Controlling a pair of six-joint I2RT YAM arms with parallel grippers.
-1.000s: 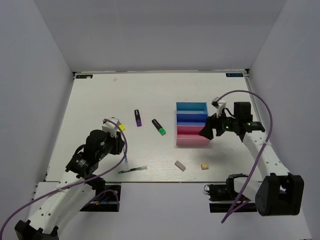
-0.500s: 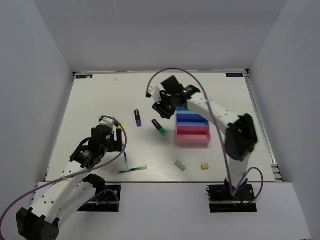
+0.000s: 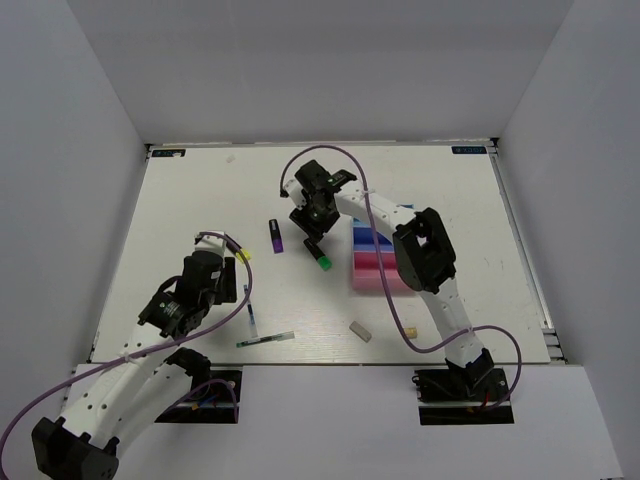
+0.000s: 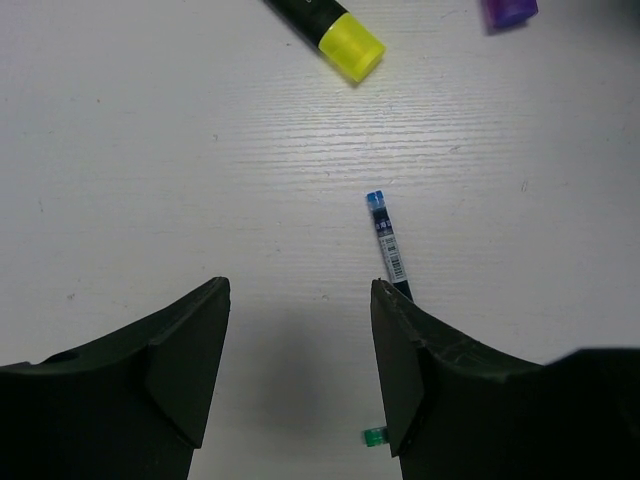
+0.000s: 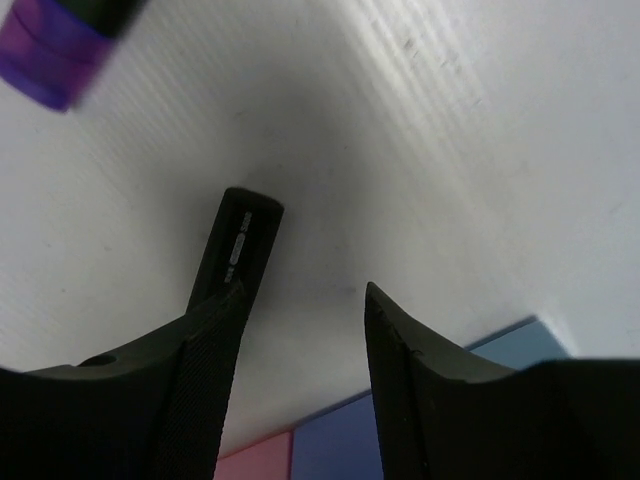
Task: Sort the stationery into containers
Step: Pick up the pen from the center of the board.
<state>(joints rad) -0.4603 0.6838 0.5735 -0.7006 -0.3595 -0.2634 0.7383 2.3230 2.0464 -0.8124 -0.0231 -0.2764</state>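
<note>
My right claw (image 3: pixel 309 226), jaws apart and empty, sits low over the green-capped highlighter (image 3: pixel 321 261) lying on the table (image 3: pixel 200 200) beside the trays (image 3: pixel 372 284); its barrel lies under 1 of my fingers, not between the 2, so closing now may flick it away.

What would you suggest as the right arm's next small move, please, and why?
Probably a small sideways shift of the right gripper, to centre its open jaws over the green-capped highlighter. In the right wrist view the highlighter's black end runs under one jaw rather than into the gap, so lowering and closing from here would likely miss it or knock it aside.
</note>
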